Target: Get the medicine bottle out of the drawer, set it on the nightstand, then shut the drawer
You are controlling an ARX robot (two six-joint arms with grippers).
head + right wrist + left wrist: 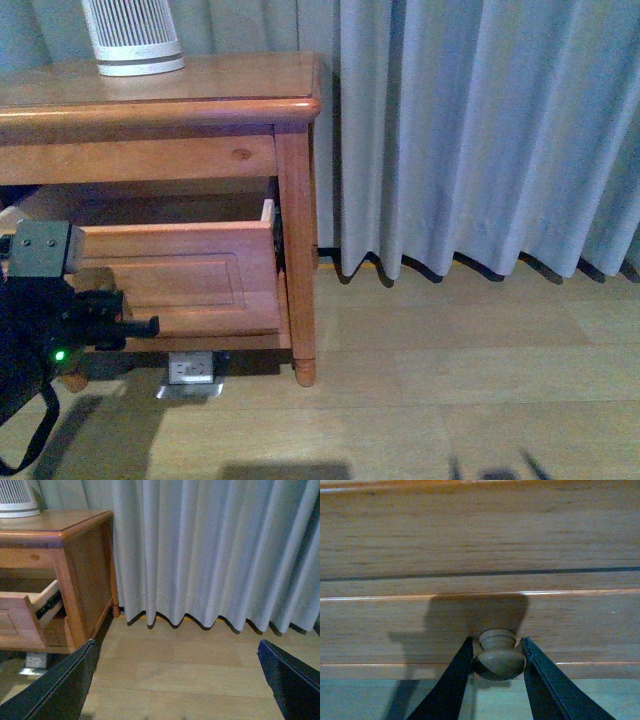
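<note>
Table: your orange-brown glossy wooden bedside table fills the front view from 9 to 11 o'clock and stands on a pale wooden plank floor.
Drawer: the orange-brown wooden drawer with a recessed front panel sits at 8 o'clock. It is pulled out from the table's frame, and its dark slide rail shows along the side.
Left end effector: your left end effector is clamped on the small rounded wooden knob of the drawer front, with one black finger against each side.
Right end effector: your right end effector hangs over the floor with its fingers spread wide. It holds nothing and is well apart from the table.
Medicine bottle: you cannot see it, because the drawer's inside is hidden in every view.
Table top: a white ribbed tapered device stands at 11 o'clock.
Backdrop: a pale grey pleated curtain runs from 12 to 3 o'clock.
Under the table: a small grey socket box lies on the floor at 7 o'clock.
</note>
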